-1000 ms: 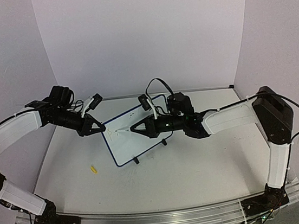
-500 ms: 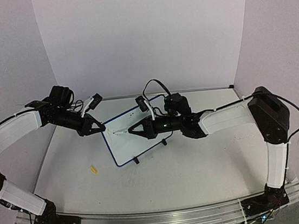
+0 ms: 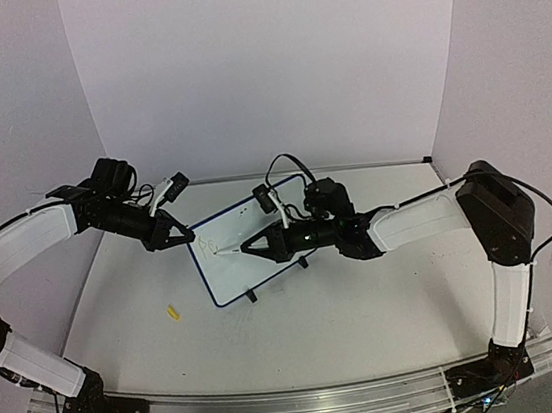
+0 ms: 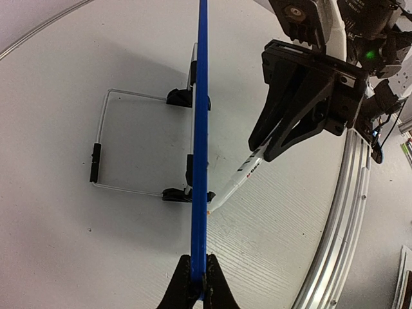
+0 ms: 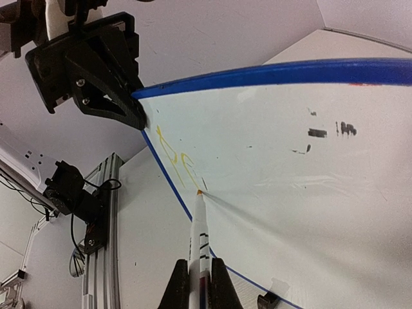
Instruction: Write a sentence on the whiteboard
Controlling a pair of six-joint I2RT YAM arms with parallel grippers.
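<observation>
Table (image 3: 389,303), white and flat, carries everything. The whiteboard (image 3: 264,273) stands up on its long side in the middle of the table, a bit nearer the far edge. It has a blue rim and leans back on a thin wire stand (image 4: 102,154).

The left gripper (image 3: 181,236) comes in from the table's left side. Its two fingers are squeezed tight on the board's left edge, right at the top corner. The right gripper (image 3: 251,247) reaches across from the right, in front of the board's white face. Its fingers are pinched tight around a white marker (image 5: 200,232).

The marker points at the board's left part, and its tip is touching the white face about halfway up, near the blue rim. The sentence (image 5: 172,153) is a few thin yellow squiggles just above the tip, by the left edge.

A tiny yellow cap (image 3: 172,312) lies alone on the table, a little to the left of the board.
</observation>
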